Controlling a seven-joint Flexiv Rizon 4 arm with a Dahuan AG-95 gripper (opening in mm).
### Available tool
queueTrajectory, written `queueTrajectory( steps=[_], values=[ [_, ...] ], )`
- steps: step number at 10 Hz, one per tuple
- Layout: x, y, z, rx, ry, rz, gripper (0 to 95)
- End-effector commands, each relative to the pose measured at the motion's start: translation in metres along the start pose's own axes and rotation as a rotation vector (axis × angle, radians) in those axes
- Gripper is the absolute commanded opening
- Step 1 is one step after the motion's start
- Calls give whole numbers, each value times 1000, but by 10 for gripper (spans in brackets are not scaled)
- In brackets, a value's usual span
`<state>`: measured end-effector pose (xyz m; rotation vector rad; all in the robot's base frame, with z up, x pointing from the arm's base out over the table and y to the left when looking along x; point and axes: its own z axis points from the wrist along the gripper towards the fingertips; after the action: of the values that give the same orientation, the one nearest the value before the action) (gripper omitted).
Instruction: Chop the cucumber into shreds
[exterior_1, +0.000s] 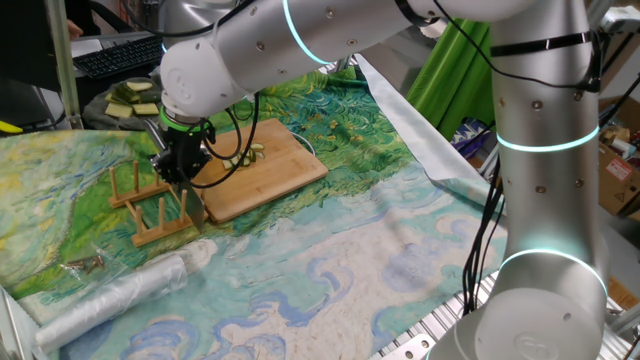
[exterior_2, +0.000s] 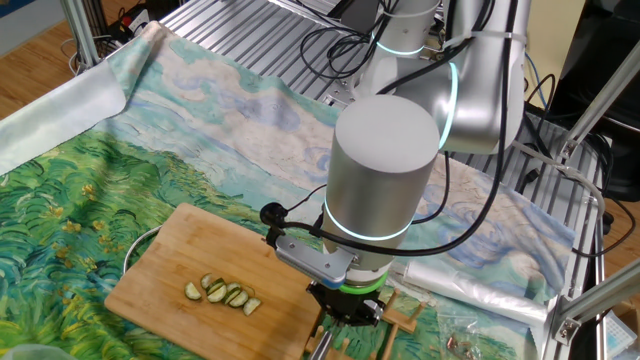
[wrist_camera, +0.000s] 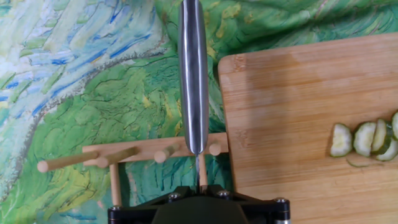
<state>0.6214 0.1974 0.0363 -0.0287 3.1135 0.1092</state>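
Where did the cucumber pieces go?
The cucumber slices lie in a short row on the wooden board, left of the tool in the other fixed view.

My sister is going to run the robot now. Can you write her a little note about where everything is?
Claw: shut on the knife, down at the wooden rack beside the board.
Cucumber: a short row of slices lying on the board, away from the blade.
Done: the cucumber is sliced, and the knife is gripped.
Left: take the knife over to the board and chop the slices into shreds.
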Motion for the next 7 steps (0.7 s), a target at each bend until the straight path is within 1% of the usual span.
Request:
queueTrajectory(
  steps=[1, 6, 7],
  values=[
    [0, 0, 0, 2, -1, 4, 190],
    [0, 1, -1, 4, 1, 17, 190],
    [0, 2, -2, 4, 0, 35, 190]
  ],
)
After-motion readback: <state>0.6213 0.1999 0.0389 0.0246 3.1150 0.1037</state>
